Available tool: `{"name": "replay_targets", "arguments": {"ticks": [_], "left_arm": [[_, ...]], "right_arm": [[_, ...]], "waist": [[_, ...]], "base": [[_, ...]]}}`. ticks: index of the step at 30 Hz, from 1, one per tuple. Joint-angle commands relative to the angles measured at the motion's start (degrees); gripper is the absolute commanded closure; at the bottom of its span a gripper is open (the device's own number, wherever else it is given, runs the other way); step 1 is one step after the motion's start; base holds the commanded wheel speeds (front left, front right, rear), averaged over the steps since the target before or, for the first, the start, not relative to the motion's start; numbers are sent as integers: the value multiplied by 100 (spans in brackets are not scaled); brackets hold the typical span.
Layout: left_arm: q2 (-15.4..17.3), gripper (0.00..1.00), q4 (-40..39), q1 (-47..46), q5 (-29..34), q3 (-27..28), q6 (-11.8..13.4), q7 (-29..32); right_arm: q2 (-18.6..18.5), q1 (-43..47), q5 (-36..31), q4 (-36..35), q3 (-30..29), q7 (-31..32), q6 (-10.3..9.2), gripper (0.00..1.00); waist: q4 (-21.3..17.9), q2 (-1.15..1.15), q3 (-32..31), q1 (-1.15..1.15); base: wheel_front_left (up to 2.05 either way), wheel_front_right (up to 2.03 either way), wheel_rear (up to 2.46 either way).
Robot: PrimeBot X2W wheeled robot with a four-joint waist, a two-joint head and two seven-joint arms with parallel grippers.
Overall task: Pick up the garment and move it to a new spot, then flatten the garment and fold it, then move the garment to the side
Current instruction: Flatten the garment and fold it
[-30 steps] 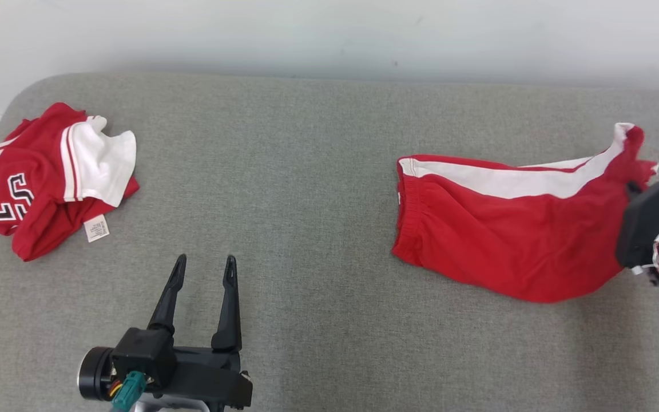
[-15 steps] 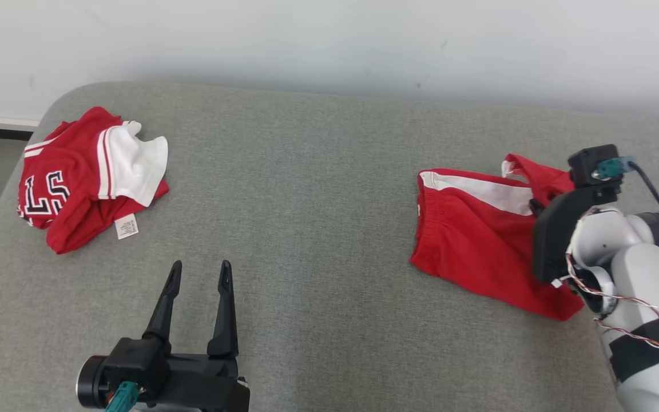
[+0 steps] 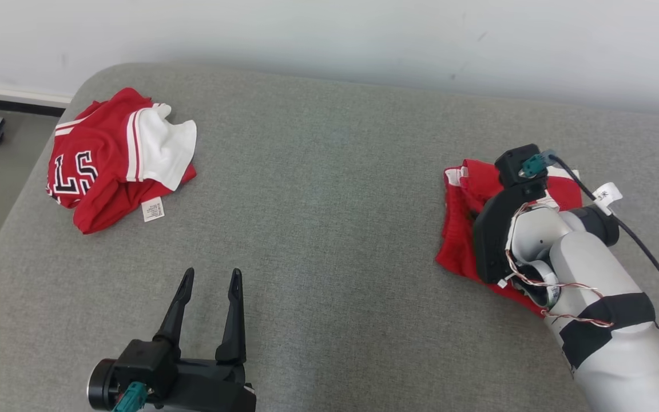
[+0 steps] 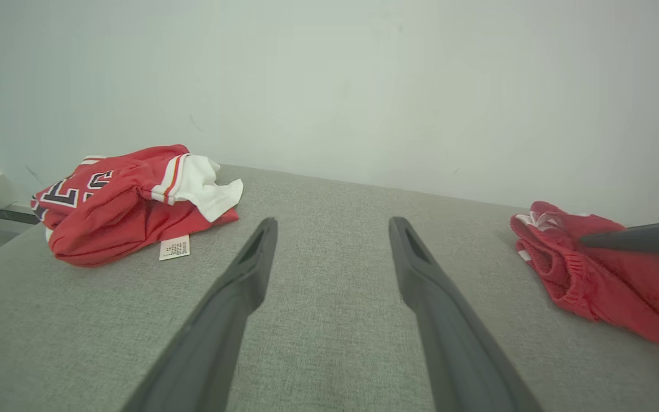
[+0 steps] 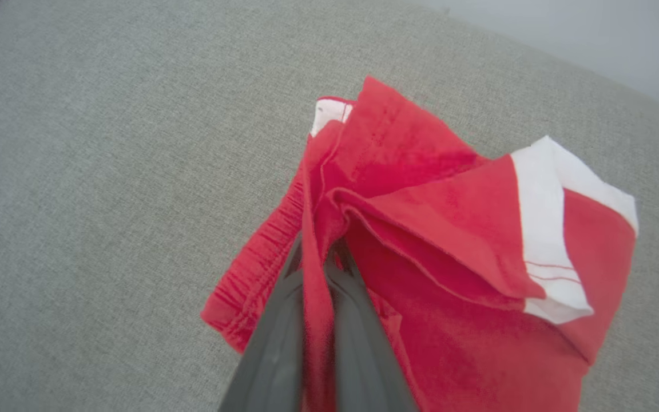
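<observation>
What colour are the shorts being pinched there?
The shorts are red with a white stripe, best in right wrist view.

count. red garments: 2, shorts (image 3: 458, 240) and jersey (image 3: 100, 171). grippers: 2, left gripper (image 3: 212, 273) and right gripper (image 5: 319, 254). grey pad (image 3: 329, 200): 1. label (image 3: 153, 209): 1.

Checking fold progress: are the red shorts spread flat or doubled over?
Doubled over and bunched: the right gripper, shut on the red shorts, holds their striped leg end over the waistband end.
</observation>
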Motion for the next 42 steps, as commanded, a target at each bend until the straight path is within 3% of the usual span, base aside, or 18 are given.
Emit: {"name": "replay_targets", "arguments": {"ticks": [1, 3, 5, 9, 17, 25, 31, 32, 34, 36, 42], "left_arm": [[-10, 0, 7, 4, -94, 4, 35, -18], [-11, 0, 12, 6, -112, 13, 53, -18], [-11, 0, 4, 10, -131, 31, 68, -18], [-11, 0, -4, 27, -142, 74, 106, -18], [-11, 0, 16, 39, -133, 91, 112, -18], [-12, 0, 4, 65, -105, 81, 86, -18], [-12, 0, -25, 50, -98, 58, 74, -18], [-11, 0, -27, 41, -97, 56, 84, -18], [-11, 0, -30, 15, -92, 51, 79, -18], [-12, 0, -34, -19, -87, 39, 71, -18], [-11, 0, -18, -87, -92, 9, 63, -18]], "right_arm": [[-20, -46, 96, 31, 130, -13, -13, 100], [-62, -70, 162, 65, 215, -58, -13, 100], [-41, -96, 295, 59, 298, -132, -13, 0], [56, -129, 759, -85, 522, -125, -13, 0], [-331, -171, 1386, -817, 628, -276, -13, 0], [-930, 419, 1100, -1064, -244, -458, -13, 0], [-872, 1059, 865, -989, -727, -478, -13, 0], [-839, 1130, 813, -978, -770, -480, -13, 12], [-787, 1227, 738, -952, -844, -481, -13, 68], [-715, 1281, 674, -949, -886, -521, -13, 100], [-579, 1144, 561, -870, -901, -587, -13, 100]], "waist": [[57, 0, 55, 0], [65, 0, 73, 0], [50, 0, 91, 0], [-35, 0, 91, 0], [-198, 0, 37, 0], [-309, 0, -4, 0], [-358, 0, 47, 0], [-362, 0, 59, 0], [-361, 0, 88, 0], [-346, 0, 123, 0], [-261, 0, 209, 0]], "base": [[0, 0, 0], [0, 0, 0], [0, 0, 0], [0, 0, 0], [0, 0, 0], [0, 0, 0], [0, 0, 0], [0, 0, 0], [0, 0, 0], [0, 0, 0], [0, 0, 0]]}}
